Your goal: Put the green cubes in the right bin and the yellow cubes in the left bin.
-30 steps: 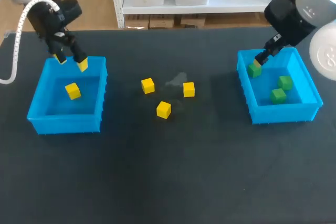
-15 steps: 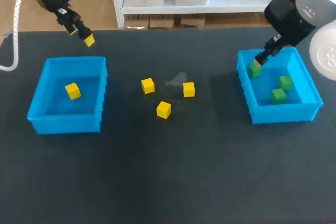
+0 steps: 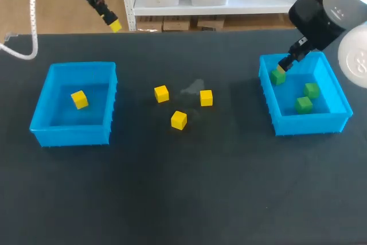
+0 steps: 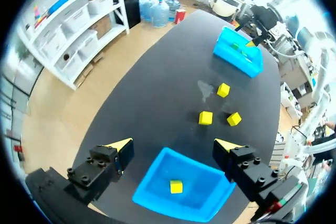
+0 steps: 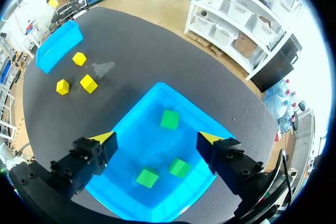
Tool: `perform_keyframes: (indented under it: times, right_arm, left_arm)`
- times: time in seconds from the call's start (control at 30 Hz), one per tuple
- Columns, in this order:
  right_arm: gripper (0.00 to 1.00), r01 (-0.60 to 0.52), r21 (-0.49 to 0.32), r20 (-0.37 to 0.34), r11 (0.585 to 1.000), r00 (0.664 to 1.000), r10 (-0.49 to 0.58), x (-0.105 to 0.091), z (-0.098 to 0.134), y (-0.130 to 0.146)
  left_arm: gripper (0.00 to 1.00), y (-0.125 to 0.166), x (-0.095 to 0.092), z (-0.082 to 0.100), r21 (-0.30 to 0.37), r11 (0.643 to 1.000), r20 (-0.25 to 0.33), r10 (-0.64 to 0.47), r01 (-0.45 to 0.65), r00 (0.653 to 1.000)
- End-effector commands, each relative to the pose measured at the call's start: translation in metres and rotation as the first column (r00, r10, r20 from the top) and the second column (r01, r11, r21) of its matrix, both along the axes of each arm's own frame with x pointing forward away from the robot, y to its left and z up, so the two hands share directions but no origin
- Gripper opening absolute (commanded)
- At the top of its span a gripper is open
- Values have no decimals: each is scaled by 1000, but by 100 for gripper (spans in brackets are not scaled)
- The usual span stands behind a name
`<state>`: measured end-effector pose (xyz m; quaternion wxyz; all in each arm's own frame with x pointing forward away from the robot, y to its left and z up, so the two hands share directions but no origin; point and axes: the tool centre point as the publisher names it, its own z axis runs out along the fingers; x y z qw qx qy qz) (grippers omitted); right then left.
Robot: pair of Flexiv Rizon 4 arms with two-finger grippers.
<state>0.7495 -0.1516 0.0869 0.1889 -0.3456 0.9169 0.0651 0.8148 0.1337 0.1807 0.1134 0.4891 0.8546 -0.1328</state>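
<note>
Head view, read first. Counted three green cubes (image 3: 304,105) inside the right bin (image 3: 304,125) and none loose on the surface (image 3: 183,187); judged that half done. Found one yellow cube (image 3: 79,99) in the left bin (image 3: 71,133), plus three out in the middle: nearest yellow cube (image 3: 161,93), far yellow cube (image 3: 206,97), front yellow cube (image 3: 179,120). Judged the step in hand to be fetching the next yellow one.

Noted the left claw (image 3: 113,24) spread wide and empty, raised over the surface's far edge beyond the left bin. Noted the right claw (image 3: 282,66) likewise released, gripping nothing, poised above the right bin.

Next: swing the left claw toward the middle, lower astride the nearest yellow cube, clench on opposite faces. Open room around all three, apart from one another and well apart from both bins. On the carry back, clear the left bin's wall before lowering; release well inside the rim.
</note>
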Motion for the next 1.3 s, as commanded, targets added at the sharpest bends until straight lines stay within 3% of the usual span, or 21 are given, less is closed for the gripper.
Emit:
perform_keyframes:
  times: [0.03, 0.13, 0.5, 0.63, 1.03, 1.3]
  right_arm:
    - [100, -1, 1, 1, 1000, 1000, 1, 0, 0, 0]
    - [100, -1, 1, 1, 1000, 1000, 1, 0, 0, 0]
    - [100, -1, 1, 1, 1000, 1000, 1, 0, 0, 0]
    - [100, -1, 1, 1, 1000, 1000, 1, 0, 0, 0]
    - [100, -1, 1, 1, 1000, 1000, 1, 0, 0, 0]
    - [100, -1, 1, 1, 1000, 1000, 1, 0, 0, 0]
  left_arm:
    - [100, -16, 23, 11, 18, 998, -62, -62, 63, 996]
    - [100, -27, 27, 17, -23, 995, -62, -100, 98, 993]
    - [100, -65, 22, 16, -26, 962, -87, -272, 271, 958]
    - [100, -75, 22, 13, -3, 950, -101, -311, 312, 945]
    - [100, -105, 11, -6, -18, 918, -158, -394, 396, 905]
    - [100, -120, 16, -18, 36, 891, -166, -442, 454, 881]
